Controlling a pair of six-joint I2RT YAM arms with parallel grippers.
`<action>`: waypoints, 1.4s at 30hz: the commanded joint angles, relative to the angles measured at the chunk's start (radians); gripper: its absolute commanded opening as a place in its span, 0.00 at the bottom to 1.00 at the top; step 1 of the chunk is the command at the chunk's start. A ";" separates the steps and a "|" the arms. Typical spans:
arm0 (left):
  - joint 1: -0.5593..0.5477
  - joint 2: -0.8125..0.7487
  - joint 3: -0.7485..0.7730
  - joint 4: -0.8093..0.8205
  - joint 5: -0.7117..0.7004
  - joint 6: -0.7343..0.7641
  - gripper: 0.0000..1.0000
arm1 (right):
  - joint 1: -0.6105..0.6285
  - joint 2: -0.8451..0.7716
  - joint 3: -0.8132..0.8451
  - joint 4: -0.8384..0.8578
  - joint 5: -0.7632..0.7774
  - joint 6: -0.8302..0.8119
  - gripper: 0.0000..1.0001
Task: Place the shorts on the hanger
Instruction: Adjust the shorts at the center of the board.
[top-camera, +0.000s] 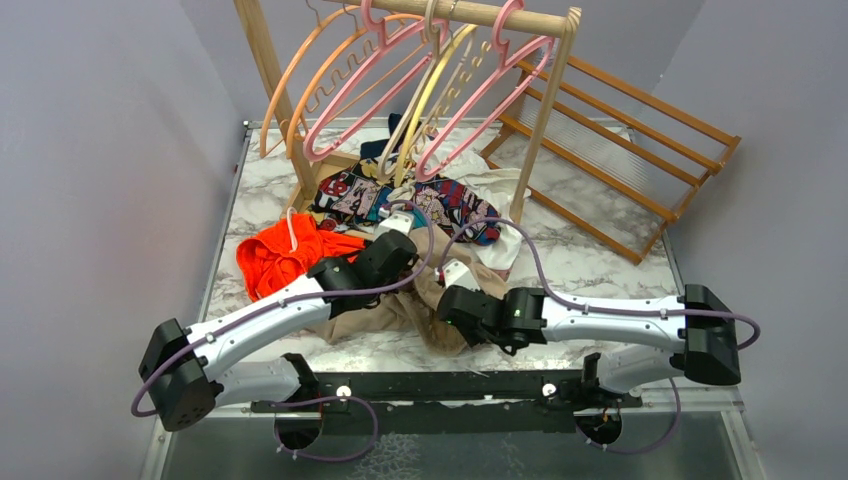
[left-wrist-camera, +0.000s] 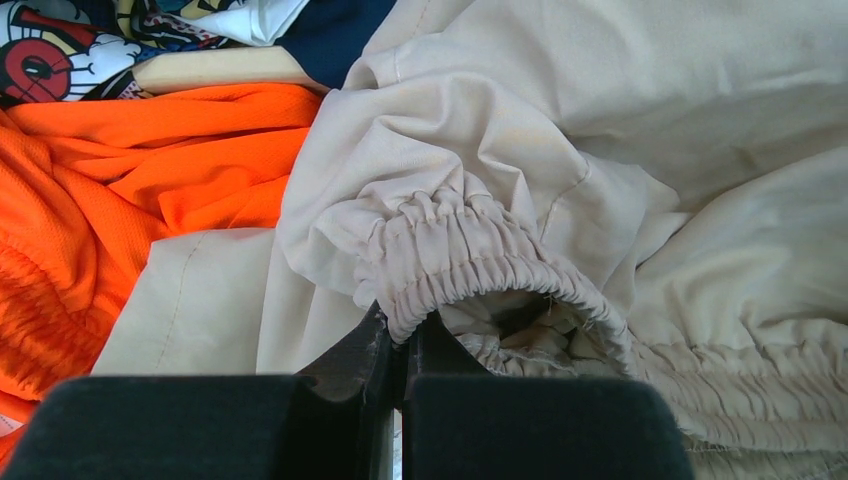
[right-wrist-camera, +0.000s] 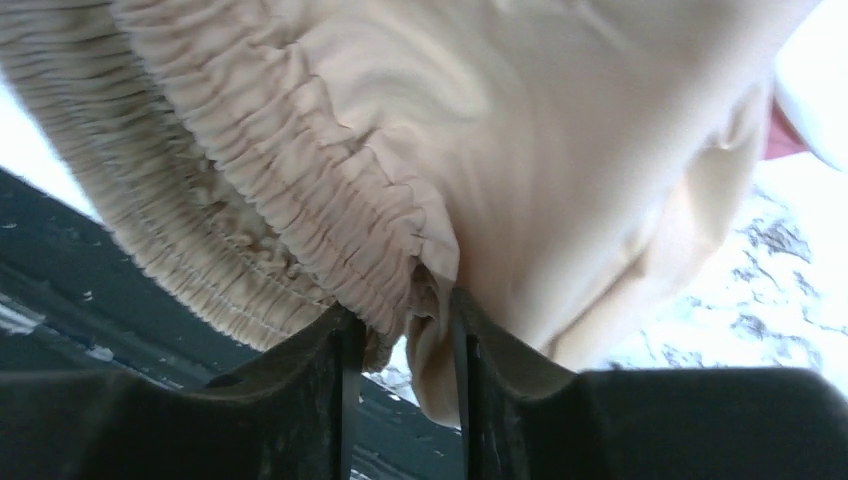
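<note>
Near the worktop's (top-camera: 590, 260) left edge lies an orange garment (top-camera: 285, 255), and just right of it the left gripper (left-wrist-camera: 403, 335) has its jaws pressed together on the gathered waistband (left-wrist-camera: 470, 255) of the shorts (top-camera: 380, 318), which lie crumpled near the middle of the near edge, between the two arms. The waistband runs roughly left to right from that pinch toward the right gripper (right-wrist-camera: 400, 335), whose jaws stand apart with a fold of the same elastic edge between them; whether they already bite on it I cannot tell. So the long axis of the shorts' opening lies across the arms, one end to each, which is likely what spreading it will need. The hanger (top-camera: 482, 110) hangs on the rack's rail (top-camera: 480, 14) at the far edge, beyond and above both grippers, a second pink one (top-camera: 360, 90) to its left; which is meant I cannot tell. The right arm looks nearer the right-hand one, so the lift probably goes up and away from the near edge
</note>
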 joint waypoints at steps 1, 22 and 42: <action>0.005 -0.060 0.048 0.001 0.061 0.011 0.00 | 0.005 -0.003 0.066 -0.120 0.175 0.059 0.29; 0.005 -0.538 0.359 -0.029 0.349 0.261 0.00 | 0.006 -0.296 0.458 0.077 0.253 -0.360 0.01; 0.005 -0.293 1.029 0.117 0.457 0.461 0.00 | 0.005 -0.269 1.115 0.155 -0.329 -0.515 0.01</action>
